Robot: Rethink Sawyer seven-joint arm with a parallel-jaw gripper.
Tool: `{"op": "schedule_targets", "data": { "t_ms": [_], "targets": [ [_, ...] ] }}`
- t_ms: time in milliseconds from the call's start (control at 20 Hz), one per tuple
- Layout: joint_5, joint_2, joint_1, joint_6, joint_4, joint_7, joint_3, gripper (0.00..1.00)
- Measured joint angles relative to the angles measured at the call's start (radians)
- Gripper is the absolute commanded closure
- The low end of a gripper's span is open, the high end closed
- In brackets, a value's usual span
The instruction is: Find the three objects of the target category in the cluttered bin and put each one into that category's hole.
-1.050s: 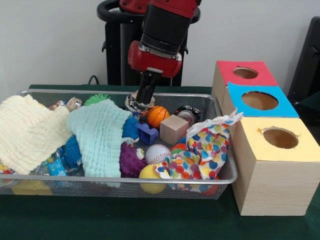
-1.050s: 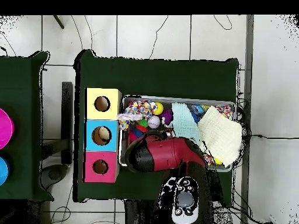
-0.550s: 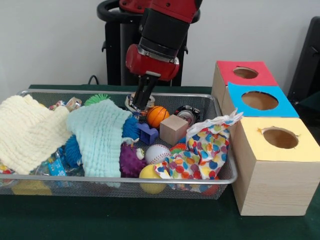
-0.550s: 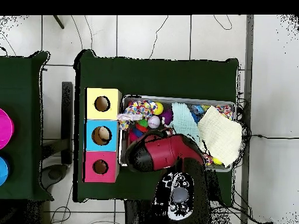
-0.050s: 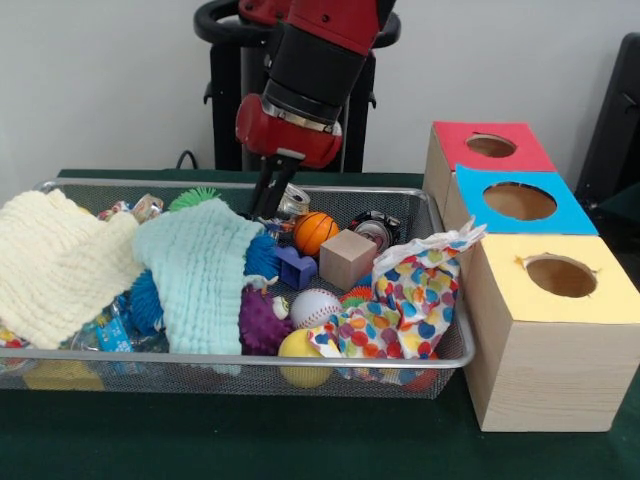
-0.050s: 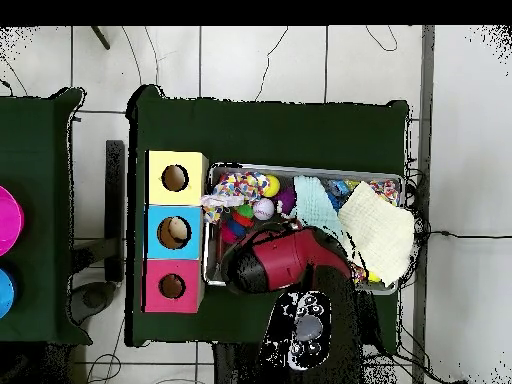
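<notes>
While the red and black arm [image 5: 305, 80] leans down from the top centre of the front view, its gripper [image 5: 267, 195] dips into the back of the wire mesh bin [image 5: 455, 345]. Whether the gripper is parted or closed, or has anything in it, cannot be told; a small silvery roll [image 5: 293, 201] sits just beside it on the right. Right of that lie an orange basketball [image 5: 315, 232], a wooden cube [image 5: 348, 259] and a blue block [image 5: 296, 268]. Lower in the bin are a white baseball [image 5: 315, 307], a purple spiky ball [image 5: 262, 323] and a yellow ball [image 5: 302, 358]. A cream cloth [image 5: 55, 262] fills the bin's left end, a mint cloth [image 5: 200, 270] lies beside it, and a polka-dot cloth [image 5: 415, 300] drapes over the right end. At the frame's right stand three boxes with round holes: red-topped [image 5: 490, 147], blue-topped [image 5: 520, 200] and yellow-topped [image 5: 555, 275]. No writing is legible on anything. In the overhead view the arm [image 6: 290, 265] covers the lower middle of the bin [image 6: 209, 230].
</notes>
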Motion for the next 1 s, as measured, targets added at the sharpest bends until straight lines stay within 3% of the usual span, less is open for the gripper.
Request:
{"op": "schedule_targets", "data": {
  "t_ms": [600,650,1000],
  "targets": [
    [-0.036,0.012,0.000,0.000,-0.010,0.000,-0.018,1.00],
    [-0.036,0.012,0.000,0.000,-0.010,0.000,-0.018,0.00],
    [-0.036,0.012,0.000,0.000,-0.010,0.000,-0.018,0.00]
  ]
}}
